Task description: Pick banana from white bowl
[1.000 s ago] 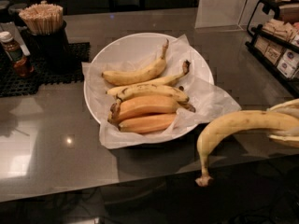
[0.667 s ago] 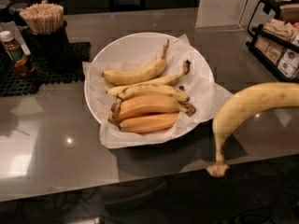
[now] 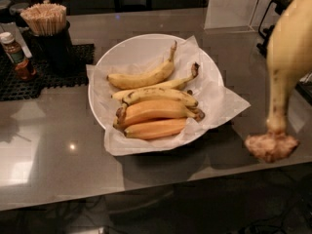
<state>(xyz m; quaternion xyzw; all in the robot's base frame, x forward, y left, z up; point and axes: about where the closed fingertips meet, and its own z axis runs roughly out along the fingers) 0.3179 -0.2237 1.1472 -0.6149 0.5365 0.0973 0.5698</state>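
Observation:
The large pale yellow banana [image 3: 287, 57] hangs in the air at the right edge, close to the camera. Its frayed brown stem end [image 3: 271, 146] points down, and it is well clear of the bowl. The white bowl [image 3: 141, 45] lined with crinkled white paper sits mid-counter. It holds three slim yellow bananas [image 3: 144, 77] and two orange-toned ones [image 3: 156, 128]. The gripper is out of view, past the upper right edge where the banana's top leaves the frame.
A black cup of wooden sticks [image 3: 46, 21] and a sauce bottle [image 3: 17, 55] stand on a black mat [image 3: 29, 82] at the back left. A black wire rack [image 3: 273, 13] stands at the back right. The counter's front edge [image 3: 146, 191] runs below the bowl.
The large banana has risen and come closer to the camera, turning more upright, its stem end still down.

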